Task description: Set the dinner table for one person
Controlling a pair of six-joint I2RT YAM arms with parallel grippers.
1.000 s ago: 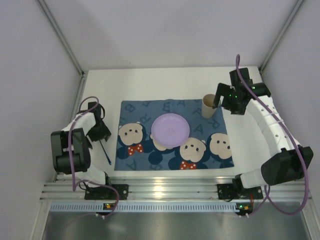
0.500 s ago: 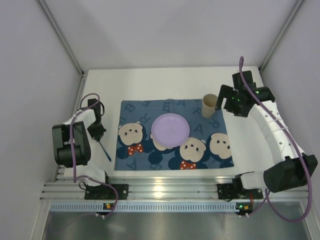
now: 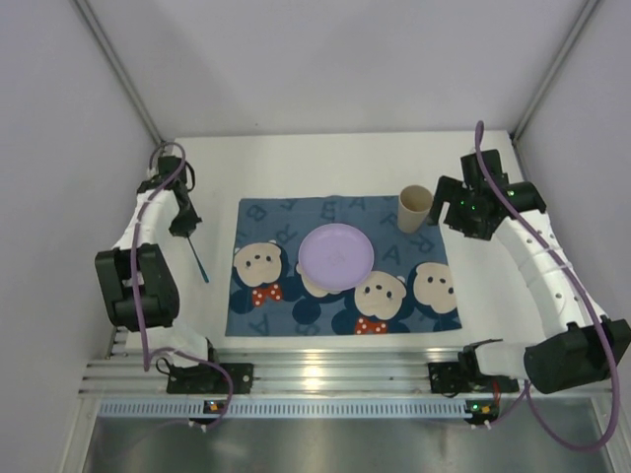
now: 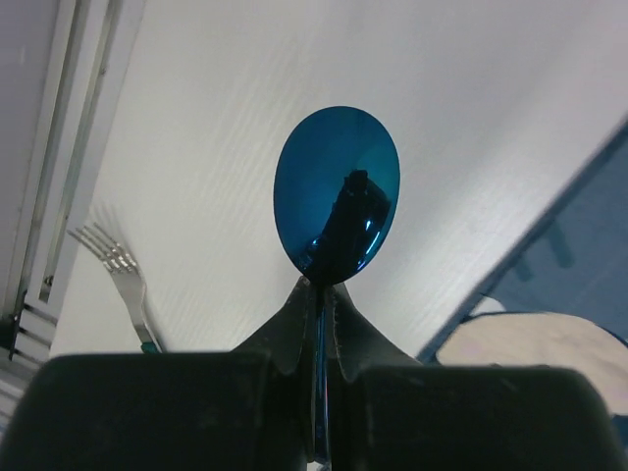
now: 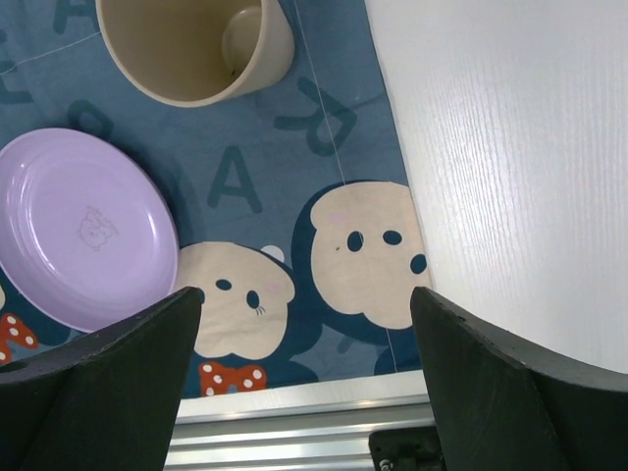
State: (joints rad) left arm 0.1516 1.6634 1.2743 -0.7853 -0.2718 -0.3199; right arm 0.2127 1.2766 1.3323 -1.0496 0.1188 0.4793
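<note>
The dinner table point(image 3: 325, 163) is a white top carrying a blue mouse-print placemat point(image 3: 286, 310). A lilac plate point(image 3: 336, 256) sits at the mat's middle and a beige cup point(image 3: 414, 208) stands upright at its far right corner. My left gripper point(image 3: 186, 233) is left of the mat, shut on the handle of a shiny blue spoon point(image 3: 200, 264). In the left wrist view the spoon's bowl point(image 4: 337, 194) sticks out past the closed jaws above the table. My right gripper point(image 3: 449, 205) hangs open just right of the cup, holding nothing. In its wrist view the cup point(image 5: 191, 44) and plate point(image 5: 83, 231) lie below and ahead.
A silver fork point(image 4: 123, 280) lies on the table near the left edge, beside the spoon. The aluminium rail point(image 3: 325, 379) runs along the near edge. Grey walls close in the far side and both flanks. Bare white table point(image 5: 510, 147) lies right of the placemat.
My left gripper has shut on the blue spoon and carried it up off the table toward the far side. My right gripper has drifted slightly right, away from the cup, still open.
</note>
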